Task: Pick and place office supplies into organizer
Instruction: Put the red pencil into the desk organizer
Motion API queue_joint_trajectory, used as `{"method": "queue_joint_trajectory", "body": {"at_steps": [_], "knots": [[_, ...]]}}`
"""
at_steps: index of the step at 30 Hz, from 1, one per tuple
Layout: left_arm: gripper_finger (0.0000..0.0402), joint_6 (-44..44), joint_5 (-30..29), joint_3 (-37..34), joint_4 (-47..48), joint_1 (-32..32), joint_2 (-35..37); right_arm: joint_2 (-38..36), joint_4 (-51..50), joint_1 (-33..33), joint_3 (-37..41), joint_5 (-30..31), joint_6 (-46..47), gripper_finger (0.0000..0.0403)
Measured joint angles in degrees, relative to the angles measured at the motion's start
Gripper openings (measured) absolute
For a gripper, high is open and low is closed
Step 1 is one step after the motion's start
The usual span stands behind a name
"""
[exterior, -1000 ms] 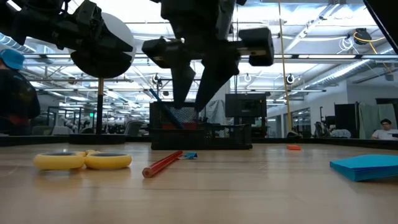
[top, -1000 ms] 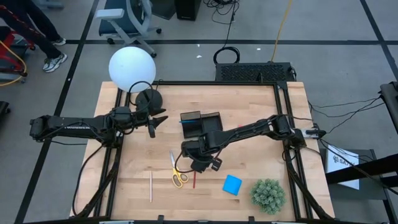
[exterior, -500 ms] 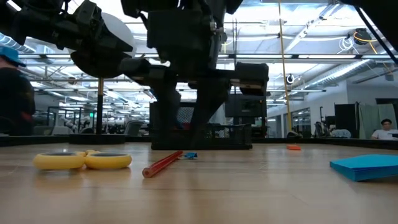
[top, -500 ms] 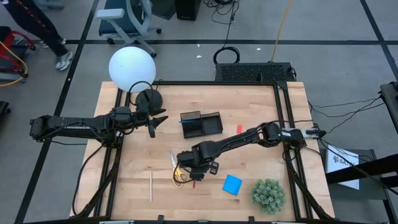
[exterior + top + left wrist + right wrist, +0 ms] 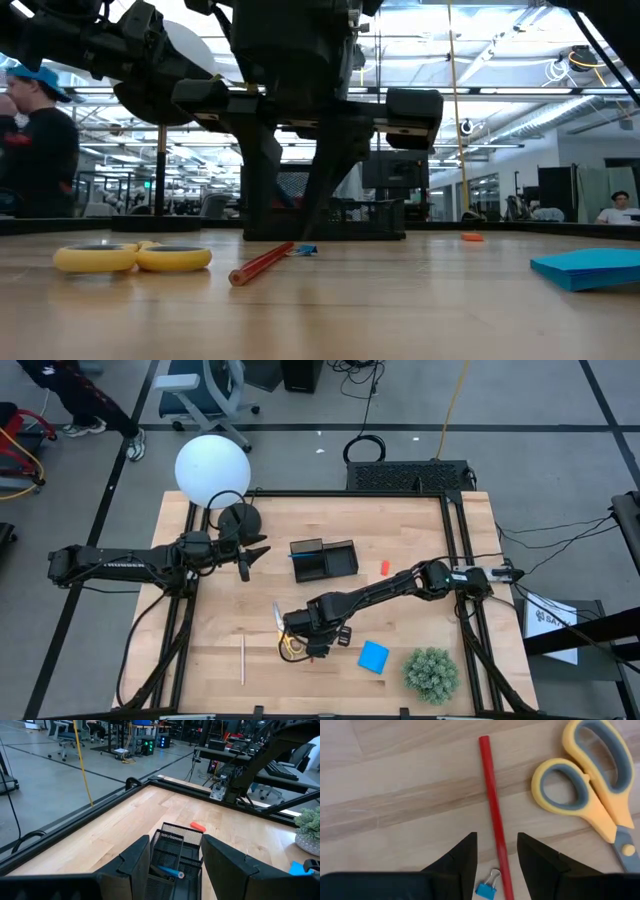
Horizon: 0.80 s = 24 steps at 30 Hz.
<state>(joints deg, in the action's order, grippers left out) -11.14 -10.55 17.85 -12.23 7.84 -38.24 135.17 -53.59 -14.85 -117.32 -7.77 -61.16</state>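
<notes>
A red pen (image 5: 492,805) lies flat on the wood beside yellow-handled scissors (image 5: 590,785) and a tiny blue binder clip (image 5: 486,889). My right gripper (image 5: 495,842) is open and hangs low over the pen, one finger on each side, touching nothing; in the high view it (image 5: 308,640) hides most of the pen. The black organizer (image 5: 323,560) stands farther back with a blue pen (image 5: 167,870) inside. My left gripper (image 5: 175,842) waits open, left of the organizer. A red eraser (image 5: 384,567), a blue notepad (image 5: 373,656) and a pale pencil (image 5: 242,660) lie loose.
A green spiky plant ball (image 5: 432,673) sits near the table's near right corner. A white globe lamp (image 5: 212,470) with a round black base (image 5: 240,518) stands at the far left. A person (image 5: 35,150) stands beyond the table.
My right gripper has moved from beside the organizer toward the near edge and a little left, coming down over the red pen next to the scissors. The loose items have stayed where they were.
</notes>
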Motion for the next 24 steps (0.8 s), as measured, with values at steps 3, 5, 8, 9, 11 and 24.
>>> {"method": "queue_joint_trajectory", "body": {"at_steps": [3,5,8,9,11,24], "knots": [[0.0175,-0.1,0.0,0.0,0.0,0.0,0.0,0.0,0.5,0.0,0.0,0.0,0.4,0.013],[0.0175,-0.7,0.0,0.0,0.0,0.0,0.0,0.0,0.9,0.2,0.0,0.0,1.4,0.013],[0.0175,-1.8,0.4,0.0,0.0,0.0,0.0,0.0,1.9,0.6,0.0,0.0,3.1,0.013],[0.0175,-2.1,0.4,0.0,0.0,0.0,0.0,0.0,2.3,0.7,0.0,0.0,3.3,0.013],[0.0175,-2.5,0.4,0.0,0.0,0.0,0.0,0.0,2.3,0.8,0.0,0.1,2.6,0.013],[0.0175,-3.0,0.5,0.0,0.0,0.0,0.0,0.0,2.5,0.9,0.5,-4.5,2.0,0.013]]}}
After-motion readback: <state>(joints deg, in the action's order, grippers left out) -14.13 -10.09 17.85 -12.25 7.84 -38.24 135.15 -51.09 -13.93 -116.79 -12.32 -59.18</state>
